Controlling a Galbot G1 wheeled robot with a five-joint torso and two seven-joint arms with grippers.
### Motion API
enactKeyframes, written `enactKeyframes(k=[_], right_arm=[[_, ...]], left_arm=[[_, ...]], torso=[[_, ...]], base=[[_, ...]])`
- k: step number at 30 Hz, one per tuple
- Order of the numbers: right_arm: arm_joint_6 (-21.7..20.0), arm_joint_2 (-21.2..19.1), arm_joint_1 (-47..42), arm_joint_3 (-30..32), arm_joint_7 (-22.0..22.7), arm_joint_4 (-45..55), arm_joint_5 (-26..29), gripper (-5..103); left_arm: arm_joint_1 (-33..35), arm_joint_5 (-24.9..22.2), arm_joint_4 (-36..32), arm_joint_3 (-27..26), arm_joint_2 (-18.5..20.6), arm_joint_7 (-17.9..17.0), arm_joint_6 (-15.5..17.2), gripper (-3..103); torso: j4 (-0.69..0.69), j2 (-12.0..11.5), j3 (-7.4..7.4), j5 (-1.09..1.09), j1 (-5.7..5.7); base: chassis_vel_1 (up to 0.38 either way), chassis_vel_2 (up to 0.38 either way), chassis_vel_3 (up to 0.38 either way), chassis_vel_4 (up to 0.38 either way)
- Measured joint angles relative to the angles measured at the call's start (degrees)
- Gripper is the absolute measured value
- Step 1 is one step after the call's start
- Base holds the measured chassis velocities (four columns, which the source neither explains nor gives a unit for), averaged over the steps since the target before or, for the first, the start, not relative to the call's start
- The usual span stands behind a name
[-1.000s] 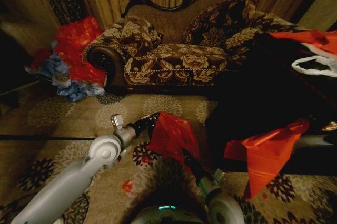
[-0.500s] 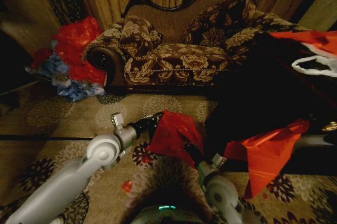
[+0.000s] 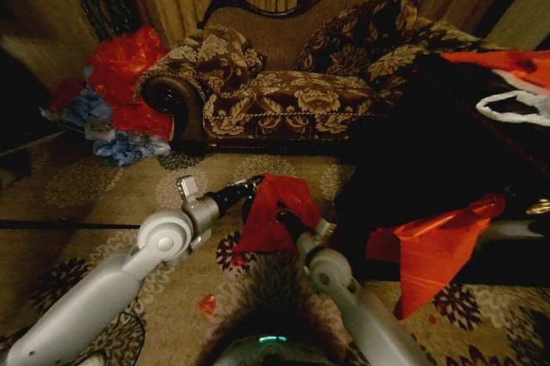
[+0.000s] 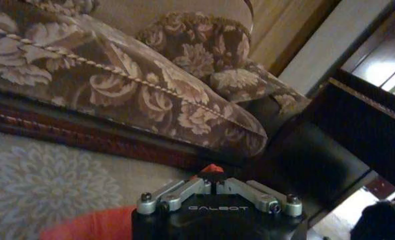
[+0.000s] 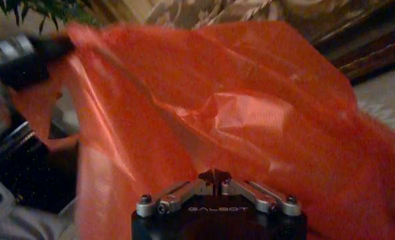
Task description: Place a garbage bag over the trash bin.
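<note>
While both arms reach forward over the patterned carpet (image 3: 103, 186), the garbage bag (image 3: 273, 211) hangs in the air between them, just ahead of the robot's base and near the middle of the scene.

Left gripper (image 3: 254, 187): positioned at the bag's upper left edge. In the left wrist view the left gripper (image 4: 214, 179) has its fingers drawn together on a small tab of red plastic, so it is clamped on the bag.

Right gripper (image 3: 279, 214): positioned against the near face of the bag, slightly right of the left gripper. In the right wrist view the right gripper (image 5: 215, 176) has its fingertips meeting on a fold of the garbage bag (image 5: 251, 115), so it is likewise pinching the film. The bag spreads as a crinkled sheet across that view, and the left gripper (image 5: 41, 52) holds its far corner.

Surroundings: a floral sofa (image 3: 292, 91) stands on the far side of the carpet. A heap of red and blue bags (image 3: 120, 91) lies at the far left beside the sofa arm. A larger orange-red bag (image 3: 434, 250) hangs at the right, next to a dark piece of furniture (image 3: 430, 151).

The trash bin cannot be made out.
</note>
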Motion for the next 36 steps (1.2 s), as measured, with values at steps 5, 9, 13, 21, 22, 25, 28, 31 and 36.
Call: enactKeyframes(k=[5, 9, 13, 21, 22, 25, 28, 31, 36], right_arm=[[-0.35, 2.73, 6.15, -2.32, 0.44, -6.46, 0.52, 0], [-0.33, 3.70, 9.71, -3.22, 0.12, -11.41, 0.05, 0], [-0.30, 4.15, 10.99, -2.90, 0.20, -13.55, -0.68, 0], [0.34, 4.09, 11.10, -2.44, -0.75, -14.55, -2.38, 0], [0.38, 4.55, 11.24, -2.44, -1.11, -15.19, -2.86, 0], [0.57, 5.60, 11.41, -2.39, -1.56, -16.92, -3.82, 0], [1.19, 7.54, 11.37, -1.95, -2.00, -20.45, -5.75, 0], [0.77, 8.15, 11.30, -1.86, -1.72, -21.88, -6.98, 0], [-1.33, 8.09, 10.98, -1.88, -0.01, -22.86, -7.43, 0]], left_arm=[[-2.15, -0.75, 1.69, 0.67, -1.08, 0.26, -0.45, 0], [-2.26, -0.81, 2.48, 0.68, -1.59, 0.26, -0.76, 0], [-1.83, -0.86, 2.55, 0.66, -2.24, -0.02, -1.13, 0], [-1.00, -3.34, 0.53, 1.65, -3.58, -1.15, -1.50, 0], [-0.68, -3.58, 0.27, 1.71, -3.68, -1.24, -1.50, 0], [-0.02, -3.80, -0.23, 1.79, -3.85, -1.27, -1.57, 0], [1.10, -4.49, -0.97, 1.88, -4.47, -1.26, -1.78, 0], [1.48, -5.28, -1.03, 2.03, -5.09, -1.26, -2.14, 0], [1.61, -5.85, -0.46, 2.07, -6.18, -1.38, -2.92, 0]], torso=[[-0.02, 0.00, 0.00, 0.01, 0.00], [-0.01, 0.00, 0.00, 0.00, 0.00], [-0.01, 0.00, 0.00, 0.01, -0.01], [-0.02, 0.00, -0.01, 0.01, -0.01], [-0.01, 0.00, -0.01, 0.02, -0.01], [-0.01, 0.00, -0.01, 0.01, -0.01], [-0.01, 0.00, -0.01, 0.01, -0.01], [0.00, 0.00, -0.01, 0.01, -0.01], [-0.01, 0.00, -0.01, 0.02, -0.01]], base=[[0.000, 0.000, 0.000, 0.000], [0.000, 0.000, 0.000, 0.000], [0.000, 0.000, 0.000, 0.000], [0.000, 0.000, 0.000, 0.000], [0.000, 0.000, 0.000, 0.000], [0.000, 0.000, 0.000, 0.000], [0.000, 0.000, 0.000, 0.000], [0.000, 0.000, 0.000, 0.000], [0.000, 0.000, 0.000, 0.000]])
